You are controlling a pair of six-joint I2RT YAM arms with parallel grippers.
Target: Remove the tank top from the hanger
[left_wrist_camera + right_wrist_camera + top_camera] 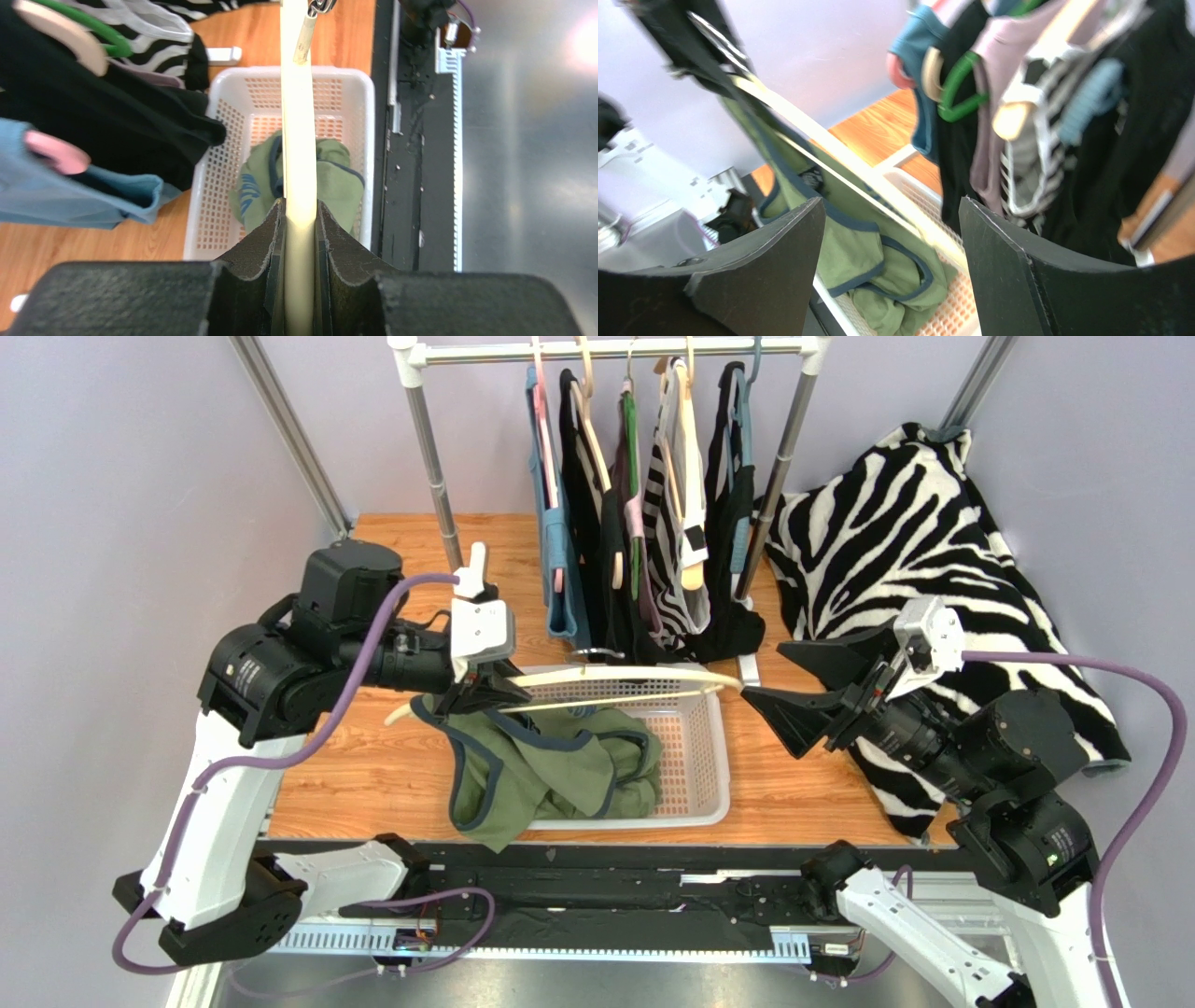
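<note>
We see the green tank top slumped mostly into the white basket at the middle of the desk. Its left part is drawn up to the cream hanger, which is held level above the basket. The left end effector is clamped narrowly on the hanger's left end. The right end effector stands wide open just right of the hanger, holding nothing. Farther back hangs a rack of clothes, with a zebra-striped blanket at far right.

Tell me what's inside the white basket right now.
The green tank top lies bunched inside, spilling over the basket rim, one end up at the hanger. The floor under it is hidden.
</note>
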